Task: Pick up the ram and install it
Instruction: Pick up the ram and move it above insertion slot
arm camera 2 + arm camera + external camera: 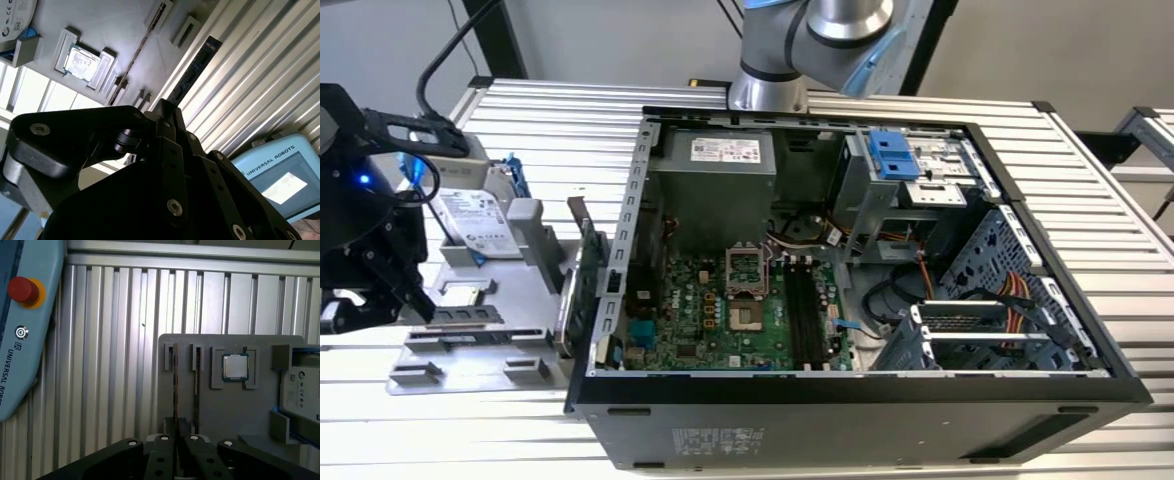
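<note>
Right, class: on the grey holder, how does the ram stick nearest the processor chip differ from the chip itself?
Shape: the ram stick is long and narrow, while the processor chip is square.
Pose: the ram stick stands on edge in a slot, while the processor chip lies flat in a recess.
Look: the ram stick shows a thin dark edge, while the processor chip shows a silver top.
Shared: both sit in the grey holder.

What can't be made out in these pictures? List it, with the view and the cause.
First wrist view: the lower ends of the ram and the second stick, behind the tool.
First wrist view: the hard drive, cut off by the picture's edge.
Second wrist view: the near part of the grey tray, behind the tool.
</note>
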